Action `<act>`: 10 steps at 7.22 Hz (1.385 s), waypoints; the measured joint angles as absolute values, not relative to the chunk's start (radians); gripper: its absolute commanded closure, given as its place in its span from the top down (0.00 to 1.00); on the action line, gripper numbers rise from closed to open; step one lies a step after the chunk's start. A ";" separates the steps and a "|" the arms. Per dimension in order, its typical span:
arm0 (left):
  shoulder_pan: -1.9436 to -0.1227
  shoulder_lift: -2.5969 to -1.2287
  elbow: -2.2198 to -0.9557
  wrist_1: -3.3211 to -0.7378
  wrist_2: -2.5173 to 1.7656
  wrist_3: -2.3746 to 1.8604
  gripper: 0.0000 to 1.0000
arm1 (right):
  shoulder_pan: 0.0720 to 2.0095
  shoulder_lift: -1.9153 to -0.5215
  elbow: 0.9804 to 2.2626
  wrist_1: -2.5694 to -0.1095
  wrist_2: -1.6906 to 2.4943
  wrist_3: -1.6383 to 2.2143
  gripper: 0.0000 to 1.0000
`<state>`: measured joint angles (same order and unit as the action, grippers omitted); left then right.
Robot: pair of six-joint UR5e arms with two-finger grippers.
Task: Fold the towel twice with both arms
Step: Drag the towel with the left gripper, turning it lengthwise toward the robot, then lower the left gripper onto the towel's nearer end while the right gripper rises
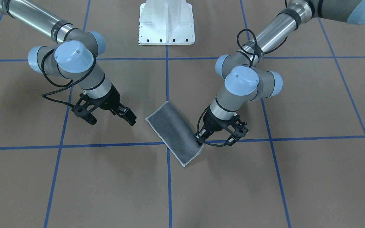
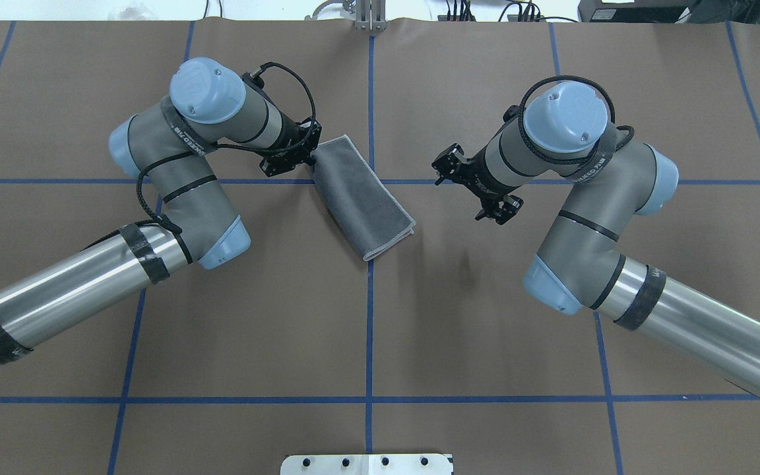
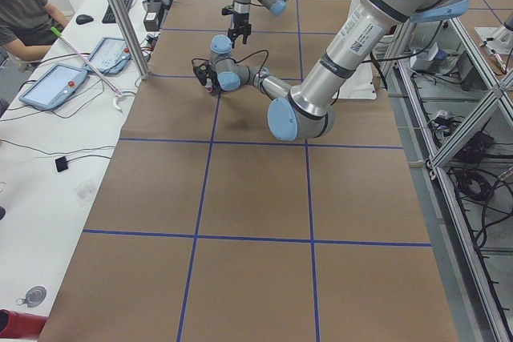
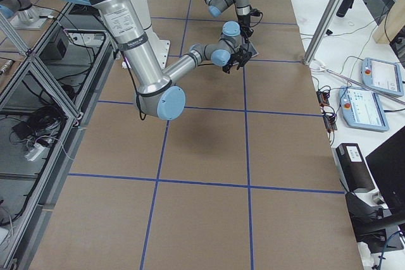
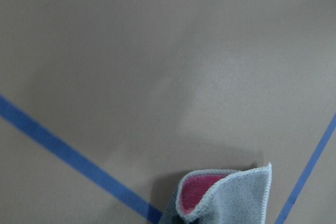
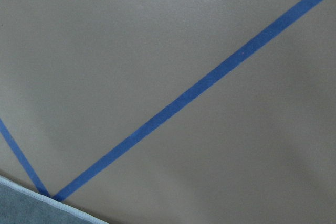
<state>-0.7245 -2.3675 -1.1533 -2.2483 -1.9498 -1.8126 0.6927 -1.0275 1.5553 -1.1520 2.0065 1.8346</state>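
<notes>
The left arm point(image 2: 182, 191) comes in from the overhead view's left, and its bent wrist partly hides its tool point(image 2: 306, 157) from above. That tool is pinched closed on a far corner of the towel point(image 2: 361, 198). In the left wrist view the held corner is lifted and curls open, showing pink inside.

The towel lies as a long folded strip, dark grey face up, slanting over the brown worktop point(image 2: 485, 316). It crosses the point where the centre tape line point(image 2: 369, 330) meets the cross line point(image 2: 419, 181).

To its right, near the strip but apart from it, hangs the right tool point(image 2: 444, 169) of the right arm point(image 2: 591, 198). It holds nothing, and its jaws are fully parted.

The white pedestal point(image 2: 367, 464) sits at the near edge.
</notes>
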 measured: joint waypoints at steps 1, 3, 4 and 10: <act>-0.727 -2.399 -1.105 -2.268 -1.947 -1.794 0.82 | 0.693 -1.028 1.558 -1.152 2.006 1.835 1.00; -0.738 -2.431 -1.048 -2.304 -1.940 -1.736 0.91 | 0.693 -1.030 1.561 -1.152 2.006 1.835 1.00; -0.748 -2.430 -1.056 -2.304 -1.947 -1.711 0.89 | 0.693 -1.030 1.561 -1.152 2.006 1.835 1.00; -0.662 -2.256 -1.369 -2.235 -1.981 -2.005 0.51 | 0.763 -1.041 1.563 -1.152 2.073 1.808 1.00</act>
<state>-0.6622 -2.2560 -1.3691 -2.2352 -1.9813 -2.0050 0.7629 -1.0409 1.5626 -1.1520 2.0732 1.8077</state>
